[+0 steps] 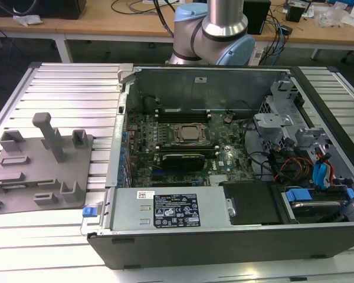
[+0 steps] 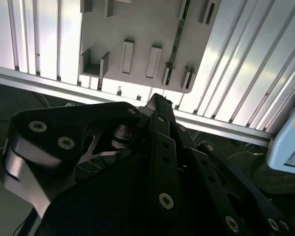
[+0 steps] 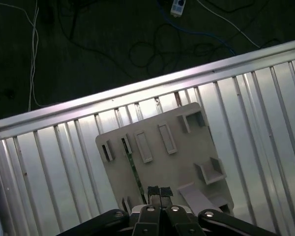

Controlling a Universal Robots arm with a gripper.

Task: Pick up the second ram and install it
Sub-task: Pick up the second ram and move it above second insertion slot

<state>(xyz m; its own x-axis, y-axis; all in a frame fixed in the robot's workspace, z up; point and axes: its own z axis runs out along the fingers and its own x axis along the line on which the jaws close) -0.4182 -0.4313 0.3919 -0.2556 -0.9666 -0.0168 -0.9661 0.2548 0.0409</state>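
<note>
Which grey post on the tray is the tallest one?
The T-topped post near the middle of the grey tray, in the exterior view. It towers above the short, stubby holders around it.

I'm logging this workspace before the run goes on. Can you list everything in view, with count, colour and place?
table: one, silver, ribbed, under everything
tray: one, grey, on the table, at the exterior view's left of the case
memory stick: one, green, on edge in the tray
computer case: one, dark grey, open, on the table
circuit board: one, dark green, inside the case
processor socket: one, metal, mid board
power supply: one, silver, along the case's near wall
desk: at least one, light wood, behind the table
arm: one, silver and pale blue, behind the case
gripper: one, black, above the tray beside the memory stick, holding nothing
</note>
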